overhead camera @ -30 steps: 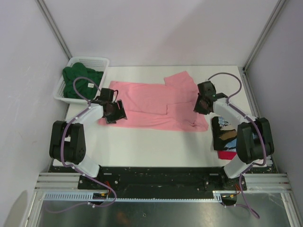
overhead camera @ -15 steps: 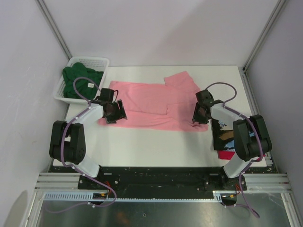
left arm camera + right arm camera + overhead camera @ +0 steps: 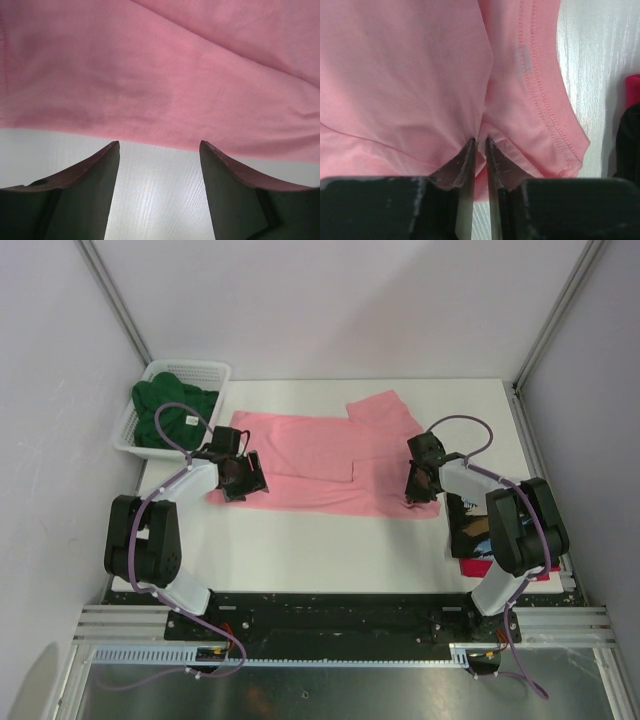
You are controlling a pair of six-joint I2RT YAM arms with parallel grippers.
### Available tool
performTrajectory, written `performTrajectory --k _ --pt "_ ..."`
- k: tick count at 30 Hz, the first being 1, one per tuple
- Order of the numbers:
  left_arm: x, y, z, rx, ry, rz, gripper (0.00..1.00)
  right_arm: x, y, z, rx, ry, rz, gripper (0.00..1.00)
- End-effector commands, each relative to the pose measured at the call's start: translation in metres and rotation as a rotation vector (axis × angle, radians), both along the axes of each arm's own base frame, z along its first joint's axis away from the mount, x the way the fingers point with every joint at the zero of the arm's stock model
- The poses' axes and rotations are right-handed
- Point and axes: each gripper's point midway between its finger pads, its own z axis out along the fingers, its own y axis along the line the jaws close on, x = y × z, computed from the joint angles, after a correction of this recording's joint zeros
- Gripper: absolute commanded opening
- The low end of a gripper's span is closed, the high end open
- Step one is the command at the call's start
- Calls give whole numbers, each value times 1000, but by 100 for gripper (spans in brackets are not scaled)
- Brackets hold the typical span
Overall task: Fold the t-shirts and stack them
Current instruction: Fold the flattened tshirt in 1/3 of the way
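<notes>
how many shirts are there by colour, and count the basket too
salmon-pink t-shirt: 1
dark green t-shirt: 1
black printed t-shirt: 1
red t-shirt: 1
white basket: 1
total: 5

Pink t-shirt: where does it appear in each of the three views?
Top external: pink t-shirt spread flat at centre.
Left wrist: upper half, beyond the open left tool.
Right wrist: most of the picture, pinched in the right tool.
Shared landmark: the white table.
</notes>
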Motion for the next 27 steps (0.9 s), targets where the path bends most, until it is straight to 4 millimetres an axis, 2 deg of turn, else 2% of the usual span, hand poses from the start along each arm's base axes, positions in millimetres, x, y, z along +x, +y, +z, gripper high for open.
performTrajectory --k 1,6,10,13,21,27 --pt "2 -3 2 -4 -20 -13 70 3 -8 1 -40 -21 -30 15" --pt "2 -2 2 1 -19 -11 70 2 -14 12 -57 -42 -60 11" --pt "2 -2 1 1 -15 -11 70 1 -16 17 -62 -51 -63 24" --pt "2 -2 0 1 -13 -11 69 2 -19 15 -73 -49 -62 28" --pt "1 -1 0 3 -15 -12 70 6 -17 11 -62 -50 -39 26" --pt "0 -1 0 3 -13 -11 69 6 -13 -2 -56 -25 -25 25"
